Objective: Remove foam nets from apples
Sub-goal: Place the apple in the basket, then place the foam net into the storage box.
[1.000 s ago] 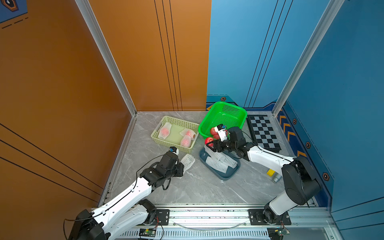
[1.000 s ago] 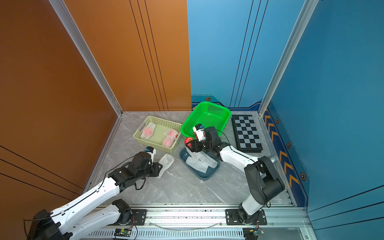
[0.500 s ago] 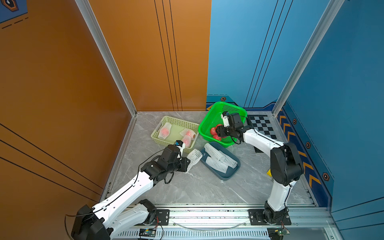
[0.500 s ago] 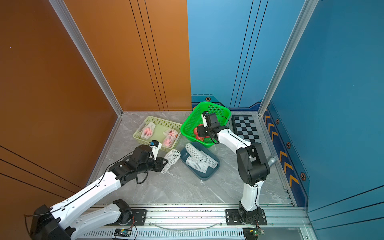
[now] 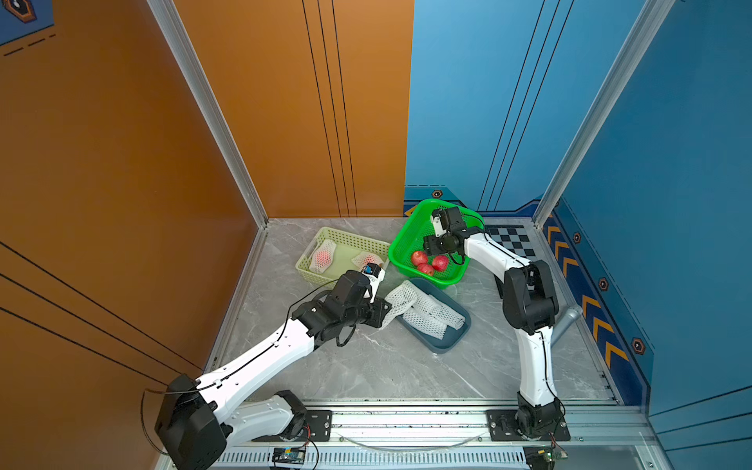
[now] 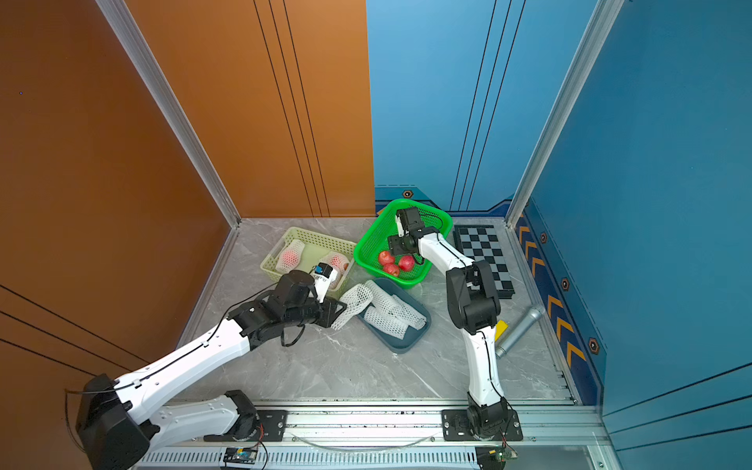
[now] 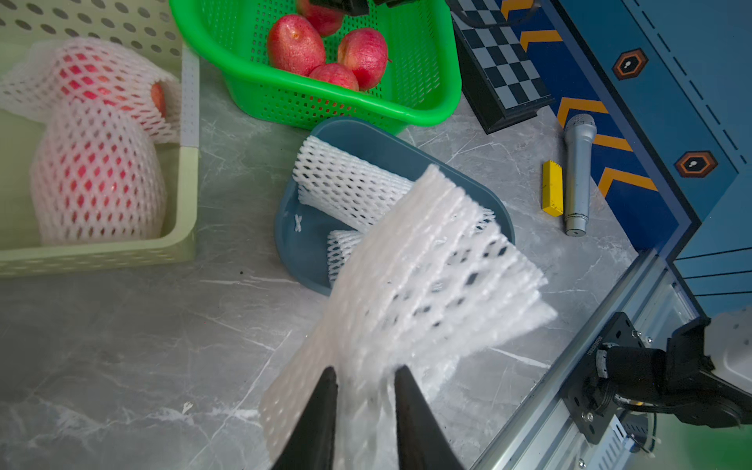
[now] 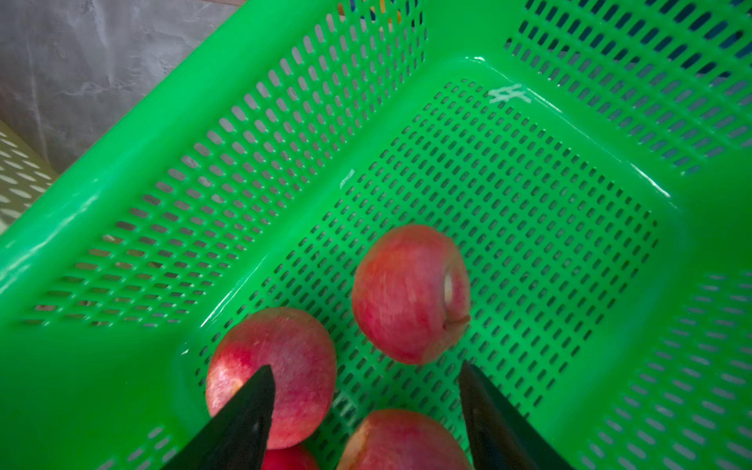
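My left gripper (image 7: 364,370) is shut on one end of an empty white foam net (image 7: 427,276), which hangs over the near rim of the blue tray (image 7: 301,244). In a top view this net (image 5: 401,301) reaches from the left gripper (image 5: 382,311) to the tray. More empty foam nets (image 5: 431,315) lie in the tray. My right gripper (image 8: 366,368) is open above the green basket (image 8: 569,203), nothing between its fingers. Several bare red apples (image 5: 425,262) lie below it; one apple (image 8: 411,293) looks blurred. Three netted apples (image 7: 97,175) sit in the pale yellow basket (image 5: 346,240).
A checkerboard (image 6: 484,256) lies right of the green basket. A silver microphone (image 7: 578,171) and a small yellow block (image 7: 552,187) lie on the marble floor by the right wall. The right arm's elbow (image 5: 529,297) stands beside the blue tray (image 5: 447,346).
My right gripper carried an apple from beside the blue tray to the green basket and opened; the apple now lies there. My left gripper moved right with the net, up to the tray.
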{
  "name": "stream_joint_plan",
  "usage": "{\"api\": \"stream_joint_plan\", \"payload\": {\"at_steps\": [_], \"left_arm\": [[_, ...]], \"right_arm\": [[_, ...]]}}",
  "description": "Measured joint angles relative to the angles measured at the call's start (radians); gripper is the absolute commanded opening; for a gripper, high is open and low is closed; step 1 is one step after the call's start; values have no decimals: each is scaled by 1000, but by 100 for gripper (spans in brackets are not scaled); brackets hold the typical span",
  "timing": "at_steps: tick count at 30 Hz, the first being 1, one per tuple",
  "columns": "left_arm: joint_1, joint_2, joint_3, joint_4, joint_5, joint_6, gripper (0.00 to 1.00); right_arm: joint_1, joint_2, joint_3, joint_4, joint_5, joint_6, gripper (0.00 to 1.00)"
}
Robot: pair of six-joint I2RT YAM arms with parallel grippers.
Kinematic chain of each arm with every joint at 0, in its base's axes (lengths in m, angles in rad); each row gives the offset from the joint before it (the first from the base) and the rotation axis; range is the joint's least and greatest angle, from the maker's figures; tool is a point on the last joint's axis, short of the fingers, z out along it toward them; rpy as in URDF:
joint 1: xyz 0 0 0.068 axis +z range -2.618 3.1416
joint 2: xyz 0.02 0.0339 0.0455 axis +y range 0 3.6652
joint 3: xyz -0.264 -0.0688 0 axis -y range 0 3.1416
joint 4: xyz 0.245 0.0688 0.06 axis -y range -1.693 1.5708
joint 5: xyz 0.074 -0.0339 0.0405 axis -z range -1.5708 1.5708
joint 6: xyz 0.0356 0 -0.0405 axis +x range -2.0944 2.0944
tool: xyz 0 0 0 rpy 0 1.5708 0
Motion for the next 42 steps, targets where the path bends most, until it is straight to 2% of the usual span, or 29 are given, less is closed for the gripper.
{"api": "stream_joint_plan", "payload": {"at_steps": [6,9,12,16,23,28,33,37,42], "left_arm": [[-30,97,80,16,0,46,27],[-49,164,122,18,-3,78,26],[-79,228,164,22,-13,124,26],[-129,290,212,23,-43,205,27],[-277,365,272,22,-112,411,27],[-300,434,299,13,-134,510,29],[-314,528,356,-17,-167,555,30],[-342,576,388,-31,-203,586,38],[-365,608,415,-68,-235,615,66]], "right_arm": [[-3,2,2,-36,1,-17,79],[-5,-26,-22,-41,6,-27,87],[-20,-111,-83,-49,7,-26,100],[-66,-254,-168,-36,2,5,100],[-155,-468,-385,24,18,84,100],[-164,-637,-580,95,47,111,100],[-169,-765,-653,127,44,133,100],[-174,-828,-708,143,9,143,100],[-175,-873,-779,148,-43,143,100]]}}
